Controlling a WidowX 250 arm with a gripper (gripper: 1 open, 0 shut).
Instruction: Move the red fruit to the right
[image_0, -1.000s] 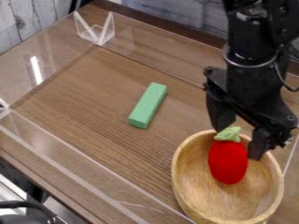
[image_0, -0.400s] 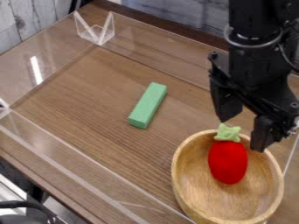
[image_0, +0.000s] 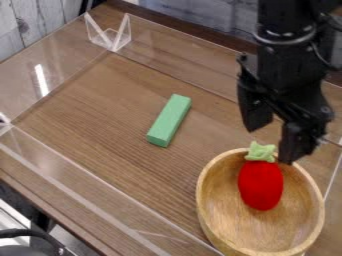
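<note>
Pincer (image_0: 271, 135), black, released, fingers spread; hangs just beyond the bowl. Bowl (image_0: 211, 222), wooden, round, at the bench's (image_0: 100, 135) near right corner. Red fruit (image_0: 261, 186) inside it, green top toward the pincer. Green block (image_0: 168, 120) on the bench, left of the pincer, apart from the bowl. Since the earlier frame: pincer shifted away from the fruit; fruit, bowl, block unmoved.
</note>
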